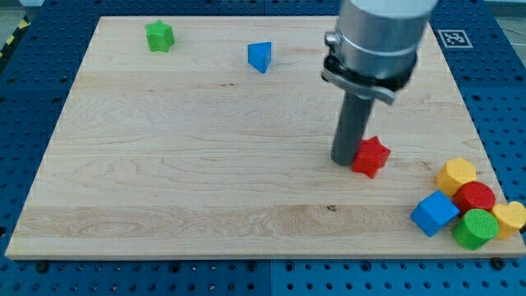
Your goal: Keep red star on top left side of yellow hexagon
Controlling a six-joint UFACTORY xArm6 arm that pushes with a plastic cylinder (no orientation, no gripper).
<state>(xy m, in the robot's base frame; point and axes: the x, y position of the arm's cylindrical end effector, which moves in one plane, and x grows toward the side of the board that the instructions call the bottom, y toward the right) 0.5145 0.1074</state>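
The red star (371, 155) lies on the wooden board right of centre. The yellow hexagon (455, 175) sits at the board's lower right, to the right of and a little below the star, with a clear gap between them. My tip (343, 161) rests on the board, touching the star's left side. The arm's grey body comes down from the view's top above it.
Next to the hexagon is a cluster: a red cylinder (475, 198), a blue cube (434, 213), a green cylinder (474, 228) and a yellow block (510, 218) at the board's right edge. A green star (160, 36) and a blue triangle (260, 57) lie near the top.
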